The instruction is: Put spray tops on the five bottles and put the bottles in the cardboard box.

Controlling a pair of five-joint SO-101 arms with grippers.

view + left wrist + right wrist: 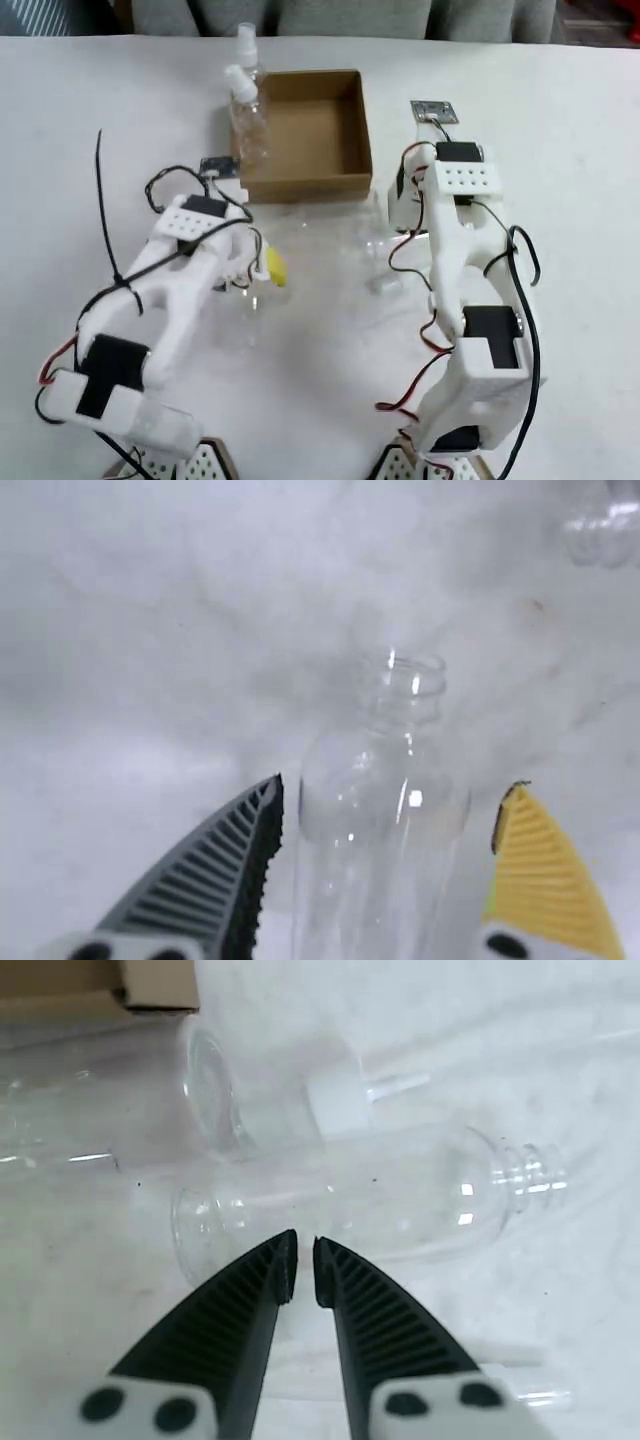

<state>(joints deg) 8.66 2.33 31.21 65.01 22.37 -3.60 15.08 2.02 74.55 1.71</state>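
1. The small circuit board of the right arm's wrist camera is seen near the right side of the cardboard box [300, 185], and the left arm's wrist camera board is seen at the box's near left corner; the print on both is too small to read
2. The left gripper [397, 785] is wide apart. Its gray finger [220, 870] and its yellow finger [540, 870] stand on either side of an uncapped bottle [380, 820] of clear plastic. Each finger is just beside the bottle's wall, and I cannot tell if they touch it. The open threaded neck points away from the wrist
3. The right gripper [303, 1240] has its black fingers [240, 1320] almost together, with a thin gap at the tips, and it holds nothing. The tips hang just over the body of a lying bottle [400, 1200], which rests on its side on the table with no top on its neck
4. A loose spray top [335, 1105], white with a thin tube, lies just beyond this bottle. Near it, another lying bottle [90, 1110] rests on its side close to a corner of the box
5. The cardboard box is open and stands at the far middle of the table, beyond both grippers. Two capped bottles [245, 95] with white spray tops are at its left wall; I cannot tell if they are inside or just outside it
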